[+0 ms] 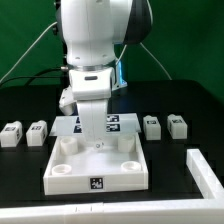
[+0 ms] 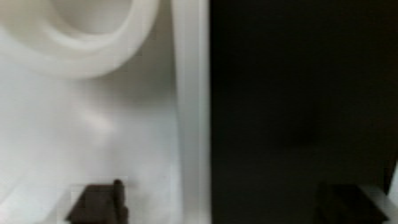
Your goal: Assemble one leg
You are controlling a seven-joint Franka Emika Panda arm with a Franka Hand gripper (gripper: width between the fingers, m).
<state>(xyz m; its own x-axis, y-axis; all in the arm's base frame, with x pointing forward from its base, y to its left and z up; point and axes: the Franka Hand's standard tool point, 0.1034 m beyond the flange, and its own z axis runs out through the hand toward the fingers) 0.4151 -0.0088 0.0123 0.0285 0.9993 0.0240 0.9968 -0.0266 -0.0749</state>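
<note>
Progress nil. Leg (image 1: 12, 134), leg (image 1: 38, 131) at exterior view's left, leg (image 1: 152, 126), leg (image 1: 177, 125) at its right: all loose on table (image 1: 30, 195), none mounted on square plate (image 1: 70, 182). Gripper (image 1: 93, 138) low over plate's far edge, fingers spread, plate's raised edge between. Picking and mounting remain.

the exterior view is bright and even, lit softly from above, with no hard shadows; only faint grey shading sits in the hollows of the white plate (image 1: 60, 178). the arm (image 1: 95, 40) shows mild glare on its shell. whites run close to clipping against the black table (image 1: 170, 165), which keeps almost no detail. resolution is low, so the tag on each leg (image 1: 38, 132) reads as coarse blobs. the wrist view is heavily out of focus: the plate (image 2: 89, 120) is a washed-out smear, the table (image 2: 294, 110) near-black, the fingers (image 2: 98, 203) soft-edged dark shapes.
</note>
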